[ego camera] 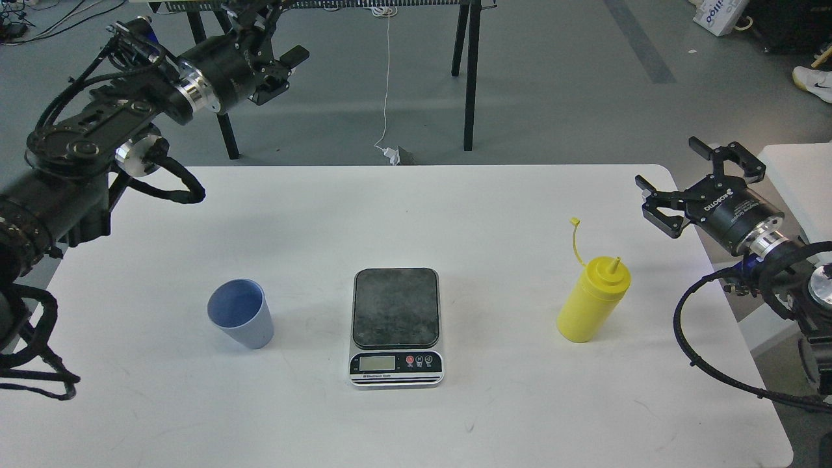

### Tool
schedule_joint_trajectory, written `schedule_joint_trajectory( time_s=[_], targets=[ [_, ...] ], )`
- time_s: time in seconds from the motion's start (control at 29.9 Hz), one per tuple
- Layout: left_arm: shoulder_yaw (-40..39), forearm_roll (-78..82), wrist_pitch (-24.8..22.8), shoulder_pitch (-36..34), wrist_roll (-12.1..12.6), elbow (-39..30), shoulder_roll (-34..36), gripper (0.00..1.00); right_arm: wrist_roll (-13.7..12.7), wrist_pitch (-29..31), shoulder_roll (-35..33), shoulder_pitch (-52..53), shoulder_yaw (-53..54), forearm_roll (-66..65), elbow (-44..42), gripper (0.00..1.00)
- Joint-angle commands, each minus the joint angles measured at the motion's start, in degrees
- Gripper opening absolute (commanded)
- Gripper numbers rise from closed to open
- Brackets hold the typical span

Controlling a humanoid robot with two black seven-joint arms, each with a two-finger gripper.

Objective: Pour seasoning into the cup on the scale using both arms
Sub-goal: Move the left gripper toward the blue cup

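Note:
The light-blue cup (240, 313) stands upright on the white table (416, 208), left of the scale (396, 327), whose dark plate is bare. The yellow seasoning bottle (593, 301) stands right of the scale with its cap hanging off a tether above it. My left gripper (283, 68) is raised far above and behind the table's left side, open, holding nothing. My right gripper (676, 179) hovers at the table's right edge, beyond and to the right of the bottle, its fingers spread open and empty.
Black legs (469, 78) of another table stand on the grey floor behind, with a white cable (388, 84) hanging down to a plug. A second white surface (799, 162) sits at the far right.

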Motion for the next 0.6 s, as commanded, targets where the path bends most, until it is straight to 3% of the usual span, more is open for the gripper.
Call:
schedule_joint_trajectory(
  time_s=[0.0,0.23,0.37,0.47,0.57],
  targets=[
    [-0.72,-2.83,0.0,1.23,-0.01,0.06,-0.71,1.0,0.0,0.0,0.72,0.03,-0.11,-0.01,-0.13,0.96],
    [-0.55,-2.66,0.0,1.58,-0.01,0.05,-0.18,1.0,0.0,0.0,0.72,0.29,-0.2,-0.01,-0.04,0.97],
    [0.24,-0.3,0.0,1.06,-0.01,4.35,0.17,1.0,0.0,0.0,0.72,0.47,-0.11,-0.01,0.04,0.96],
    [1.55,10.04,0.0,-0.17,-0.01,5.07,0.78,1.0,0.0,0.0,0.72,0.47,0.06,0.08,0.22,0.96],
    [4.1,27.16,0.0,-2.89,-0.01,2.36,5.6,1.0,0.0,0.0,0.72,0.47,0.24,0.08,0.39,0.96]
  ],
)
